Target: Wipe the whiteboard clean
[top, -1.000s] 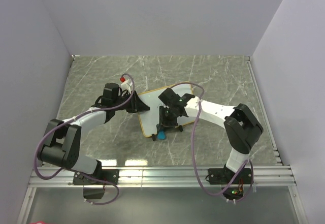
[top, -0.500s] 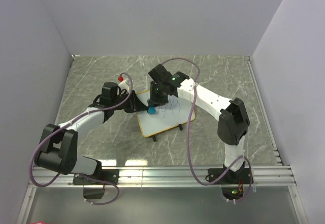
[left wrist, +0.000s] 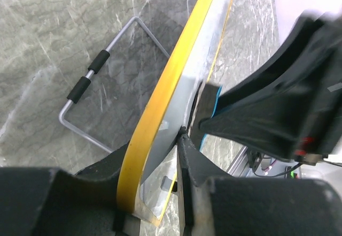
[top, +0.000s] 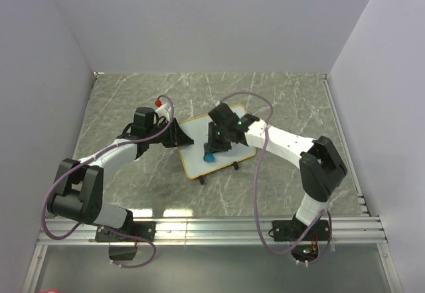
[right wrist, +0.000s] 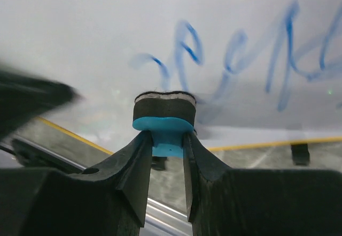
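The whiteboard (top: 195,162) lies tilted on the marble table, its tan frame propped on a wire stand (left wrist: 90,82). My left gripper (top: 178,135) is shut on the board's left edge; in the left wrist view (left wrist: 152,161) the yellow-tan frame (left wrist: 176,75) runs between the jaws. My right gripper (top: 211,148) is shut on the blue eraser (top: 208,157) and presses its dark felt pad onto the board. In the right wrist view (right wrist: 165,139) the eraser (right wrist: 163,113) sits just below blue scribbles (right wrist: 240,59) on the white surface (right wrist: 96,27).
A small red object (top: 159,102) sits on the left arm near the wrist. Grey walls close in the table at the left, back and right. An aluminium rail (top: 212,226) runs along the near edge by the arm bases.
My right gripper carried the eraser from the board's near edge up to its far left part, then back down toward the middle. The left gripper kept its hold on the board.
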You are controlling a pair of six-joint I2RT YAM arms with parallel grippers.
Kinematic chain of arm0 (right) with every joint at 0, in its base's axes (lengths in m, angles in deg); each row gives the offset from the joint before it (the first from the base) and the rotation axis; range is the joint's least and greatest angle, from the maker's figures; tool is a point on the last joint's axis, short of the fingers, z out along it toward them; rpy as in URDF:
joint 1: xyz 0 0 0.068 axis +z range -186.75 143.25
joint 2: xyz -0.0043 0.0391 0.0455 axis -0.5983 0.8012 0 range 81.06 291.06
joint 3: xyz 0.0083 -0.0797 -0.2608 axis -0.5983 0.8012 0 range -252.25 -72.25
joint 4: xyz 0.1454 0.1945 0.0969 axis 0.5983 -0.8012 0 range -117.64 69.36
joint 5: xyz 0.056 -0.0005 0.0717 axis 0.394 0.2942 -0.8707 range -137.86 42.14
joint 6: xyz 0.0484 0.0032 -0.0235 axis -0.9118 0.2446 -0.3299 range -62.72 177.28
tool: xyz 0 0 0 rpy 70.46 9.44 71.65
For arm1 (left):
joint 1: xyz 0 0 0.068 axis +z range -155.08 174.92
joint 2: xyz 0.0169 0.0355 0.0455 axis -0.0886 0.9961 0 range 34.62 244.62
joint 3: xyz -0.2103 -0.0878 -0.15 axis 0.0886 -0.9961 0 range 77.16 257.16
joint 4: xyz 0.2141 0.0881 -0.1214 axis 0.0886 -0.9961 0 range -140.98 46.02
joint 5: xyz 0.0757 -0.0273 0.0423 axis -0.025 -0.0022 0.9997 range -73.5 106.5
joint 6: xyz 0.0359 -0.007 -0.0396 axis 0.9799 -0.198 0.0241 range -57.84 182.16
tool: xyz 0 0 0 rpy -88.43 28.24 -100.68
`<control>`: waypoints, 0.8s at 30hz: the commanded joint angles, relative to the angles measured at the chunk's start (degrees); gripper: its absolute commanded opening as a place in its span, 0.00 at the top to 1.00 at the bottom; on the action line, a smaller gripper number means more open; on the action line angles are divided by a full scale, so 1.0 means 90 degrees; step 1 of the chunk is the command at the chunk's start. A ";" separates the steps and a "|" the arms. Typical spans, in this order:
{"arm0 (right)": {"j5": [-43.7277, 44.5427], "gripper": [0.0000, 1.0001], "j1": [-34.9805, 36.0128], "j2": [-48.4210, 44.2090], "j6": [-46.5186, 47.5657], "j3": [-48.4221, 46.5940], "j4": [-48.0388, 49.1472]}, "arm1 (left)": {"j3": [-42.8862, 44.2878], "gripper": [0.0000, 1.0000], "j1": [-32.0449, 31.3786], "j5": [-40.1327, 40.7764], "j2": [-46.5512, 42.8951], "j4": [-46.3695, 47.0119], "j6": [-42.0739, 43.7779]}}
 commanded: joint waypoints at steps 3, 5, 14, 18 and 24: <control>0.0463 1.00 0.0107 -0.0403 0.0131 0.1561 0.0777 | -0.0064 1.00 -0.0018 0.1014 0.0030 -0.0917 0.0667; 0.0453 1.00 0.0137 -0.0510 0.0179 0.1669 0.0807 | -0.0055 1.00 -0.0018 0.1072 0.0010 -0.0947 0.0677; 0.0648 1.00 0.0108 0.0015 0.0697 -0.0191 0.0251 | -0.0055 1.00 -0.0018 0.1180 -0.0029 -0.1073 0.0686; 0.0736 1.00 -0.0038 0.0474 0.0922 -0.1249 -0.0139 | -0.0055 1.00 -0.0028 0.1229 -0.0048 -0.1122 0.0706; 0.0570 1.00 -0.0526 0.0885 0.1078 -0.1710 -0.0150 | -0.0074 1.00 -0.0106 0.1297 -0.0127 -0.1152 0.0686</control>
